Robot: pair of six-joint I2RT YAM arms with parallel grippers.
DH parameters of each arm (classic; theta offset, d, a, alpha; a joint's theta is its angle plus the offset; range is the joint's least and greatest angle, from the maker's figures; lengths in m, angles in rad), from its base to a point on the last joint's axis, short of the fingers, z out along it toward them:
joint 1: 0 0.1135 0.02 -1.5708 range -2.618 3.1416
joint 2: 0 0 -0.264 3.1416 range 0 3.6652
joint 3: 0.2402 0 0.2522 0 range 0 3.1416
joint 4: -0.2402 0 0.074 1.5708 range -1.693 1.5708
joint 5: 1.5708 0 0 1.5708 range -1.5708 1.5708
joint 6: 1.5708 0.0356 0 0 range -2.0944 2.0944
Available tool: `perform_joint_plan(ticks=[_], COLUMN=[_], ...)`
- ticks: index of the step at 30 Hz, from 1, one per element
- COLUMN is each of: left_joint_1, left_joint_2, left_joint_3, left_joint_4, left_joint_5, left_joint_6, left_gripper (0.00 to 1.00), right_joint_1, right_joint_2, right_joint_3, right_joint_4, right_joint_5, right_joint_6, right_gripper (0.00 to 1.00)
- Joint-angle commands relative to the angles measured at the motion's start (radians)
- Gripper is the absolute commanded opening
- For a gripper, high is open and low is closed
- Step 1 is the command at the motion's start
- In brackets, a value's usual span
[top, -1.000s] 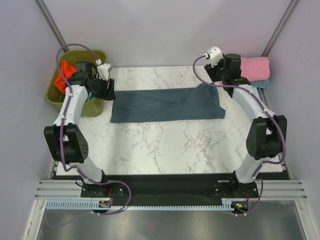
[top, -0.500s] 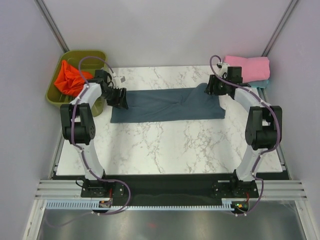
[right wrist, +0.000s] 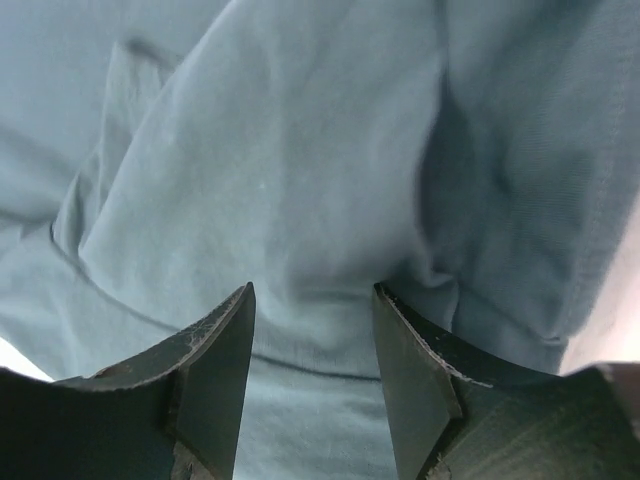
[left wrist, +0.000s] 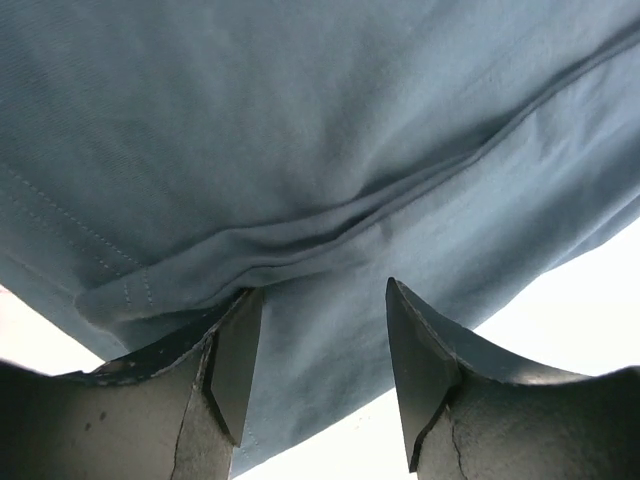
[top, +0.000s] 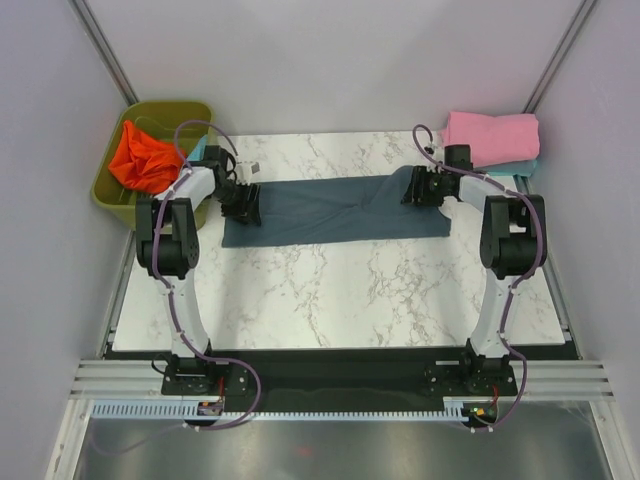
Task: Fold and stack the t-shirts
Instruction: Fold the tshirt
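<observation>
A large slate blue-grey t-shirt [top: 335, 210] lies folded in a long band across the far half of the marble table. My left gripper [top: 247, 203] is down at the shirt's left end, jaws open over the hemmed cloth edge [left wrist: 300, 230]. My right gripper [top: 413, 188] is down at the shirt's right end, jaws open over bunched cloth [right wrist: 300, 180]. A folded pink t-shirt [top: 492, 136] lies on a teal one [top: 522, 167] at the far right corner. An orange-red t-shirt [top: 143, 158] sits in the bin.
An olive-green plastic bin [top: 185, 110] stands off the table's far left corner. The marble table [top: 340, 290] reaches to the black strip at its near edge. Grey walls and slanted metal posts enclose the cell.
Both arms have dropped from raised poses down to the two ends of the blue-grey shirt. The shirt's right end has not shifted.
</observation>
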Motion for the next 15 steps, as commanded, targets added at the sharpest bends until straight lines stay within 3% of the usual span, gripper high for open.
perform_joint_plan(ticks=[1, 15], left_joint_1=[-0.042, -0.239], left_joint_2=[-0.045, -0.218], left_joint_3=[-0.049, -0.350], left_joint_4=[-0.007, -0.012], left_joint_5=[-0.070, -0.154], left_joint_6=[-0.028, -0.033], left_gripper=[0.60, 0.59], right_joint_1=[0.001, 0.022], right_joint_2=[0.071, 0.373], right_joint_3=[0.126, 0.564], right_joint_4=[-0.015, 0.046], right_joint_5=[0.038, 0.063], right_joint_6=[-0.018, 0.030], right_gripper=[0.59, 0.60])
